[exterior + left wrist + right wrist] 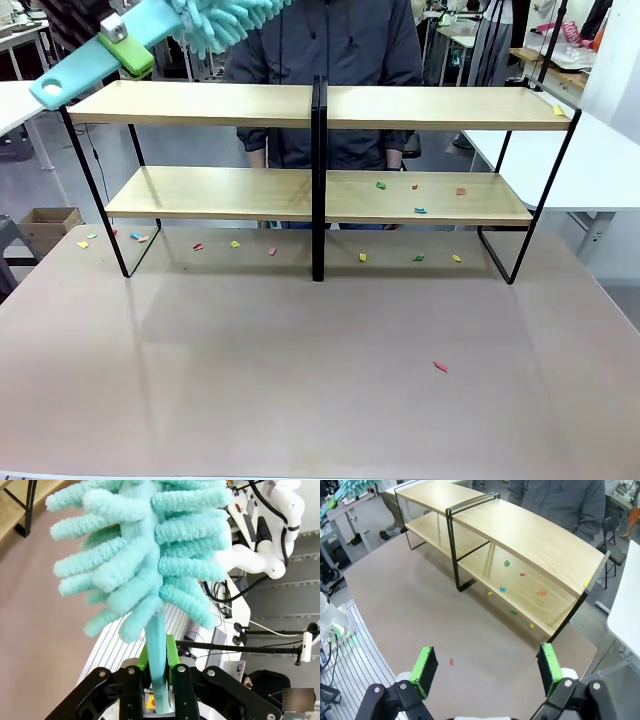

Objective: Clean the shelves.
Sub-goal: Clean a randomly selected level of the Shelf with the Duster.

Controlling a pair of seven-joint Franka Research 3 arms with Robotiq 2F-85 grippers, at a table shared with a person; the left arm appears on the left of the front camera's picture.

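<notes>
The shelves [200,103], two light wooden boards on a thin black frame with a black central post, stand across the far half of the table; they also show in the right wrist view [530,535]. Small coloured scraps [420,210] lie on the right half of the lower board and on the table under it. A yellow scrap [558,110] sits at the top board's right end. A teal fluffy duster [215,20] hangs above the top board's left end. My left gripper [157,655] is shut on the duster's handle [156,630]. My right gripper [486,669] is open over the table, holding nothing.
A person in a dark jacket [330,50] stands behind the shelves. One red scrap [440,367] lies on the brown table [300,380] in front. A white table [600,170] stands at the right and a cardboard box [45,225] on the floor at the left.
</notes>
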